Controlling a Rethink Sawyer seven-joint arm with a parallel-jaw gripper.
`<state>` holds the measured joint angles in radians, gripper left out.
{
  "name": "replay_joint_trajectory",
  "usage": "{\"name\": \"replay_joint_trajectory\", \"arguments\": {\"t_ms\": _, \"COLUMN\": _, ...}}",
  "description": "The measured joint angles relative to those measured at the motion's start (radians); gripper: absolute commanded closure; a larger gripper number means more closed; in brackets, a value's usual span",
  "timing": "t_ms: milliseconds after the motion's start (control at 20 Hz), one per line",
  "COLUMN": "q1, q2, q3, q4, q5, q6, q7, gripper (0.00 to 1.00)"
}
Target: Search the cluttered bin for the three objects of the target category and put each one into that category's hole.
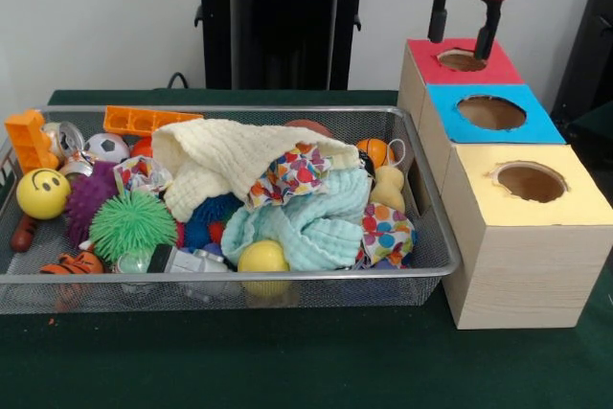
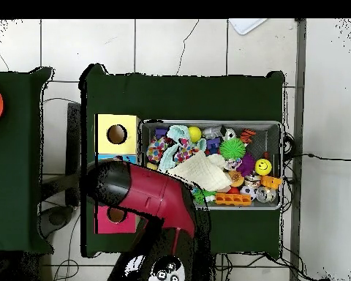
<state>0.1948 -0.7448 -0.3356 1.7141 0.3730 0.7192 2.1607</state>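
Observation:
My gripper (image 1: 464,34) hangs open just above the hole (image 1: 462,60) of the red-topped box (image 1: 422,56), with nothing between its fingers. In the overhead view the red arm (image 2: 145,192) covers the gripper and the blue box. The wire bin (image 1: 239,276) is full of toys and cloths. A cream cloth (image 1: 225,155) lies across the top, with a light blue cloth (image 1: 306,222) and patterned cloths (image 1: 292,174) beside it. Near the front rim sits a yellow ball (image 1: 262,258). A smiley ball (image 1: 42,193) and a green spiky ball (image 1: 132,223) lie on the left.
Three boxes stand in a row to the right of the bin: red, blue (image 1: 450,114) and yellow (image 1: 522,237), each with a round hole on top. Orange plastic pieces (image 1: 144,121), a soccer ball (image 1: 106,147) and a can (image 1: 65,136) fill the bin's far left corner.

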Motion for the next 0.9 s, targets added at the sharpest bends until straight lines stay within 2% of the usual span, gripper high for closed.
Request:
{"name": "replay_joint_trajectory", "arguments": {"t_ms": 350, "q1": -0.05, "q2": -0.063, "q3": 0.001, "q4": 0.034, "q5": -0.02, "q6": 0.0, "q7": 0.0, "gripper": 0.0}}
{"name": "replay_joint_trajectory", "arguments": {"t_ms": 550, "q1": -0.115, "q2": -0.112, "q3": 0.003, "q4": 0.073, "q5": -0.072, "q6": 0.0, "q7": 0.0, "gripper": 0.0}}
{"name": "replay_joint_trajectory", "arguments": {"t_ms": 900, "q1": -0.343, "q2": -0.172, "q3": 0.022, "q4": 0.081, "q5": -0.224, "q6": 0.0, "q7": -0.011, "gripper": 0.0}}
